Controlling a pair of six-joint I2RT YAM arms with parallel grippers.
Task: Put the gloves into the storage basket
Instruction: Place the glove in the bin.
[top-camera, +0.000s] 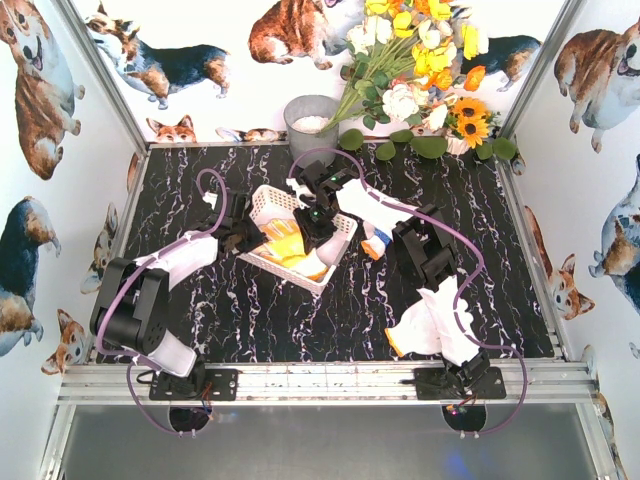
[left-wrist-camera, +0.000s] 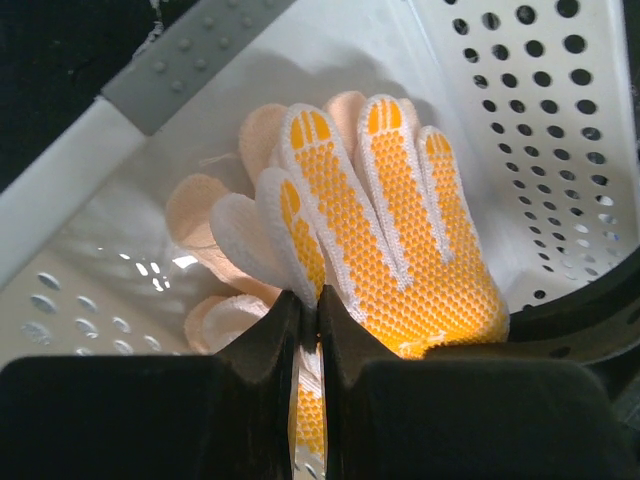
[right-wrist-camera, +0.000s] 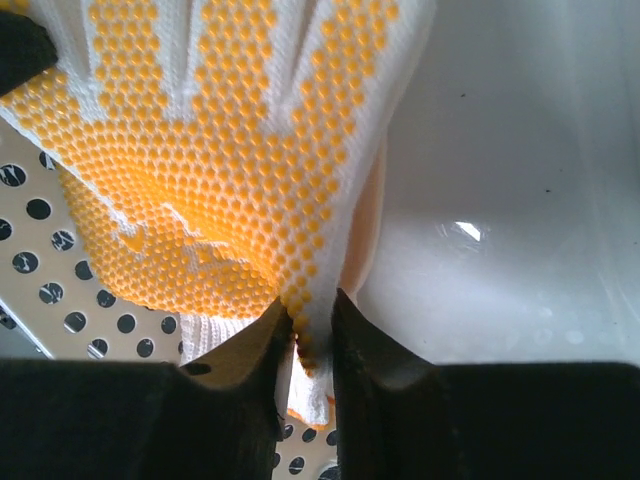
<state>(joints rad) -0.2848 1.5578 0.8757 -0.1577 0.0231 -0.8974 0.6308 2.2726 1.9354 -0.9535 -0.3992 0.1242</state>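
White knit glove with orange-yellow dotted palm (left-wrist-camera: 400, 250) lies inside white perforated plastic basket (top-camera: 265, 205). Left gripper (left-wrist-camera: 308, 320), at basket's 9 o'clock, jaws pinching its side. Right gripper (right-wrist-camera: 305, 330), from 2 o'clock, jaws nipping its cuff.

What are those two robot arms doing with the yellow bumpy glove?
They are putting gloves into the white basket. The left pincer is shut on a yellow-dotted glove lying inside it, on top of cream gloves. The right pincer pinches a yellow-dotted glove by its cuff, also inside the basket; I can't tell if it's the same one. What looks like another glove lies on the table beside the basket.
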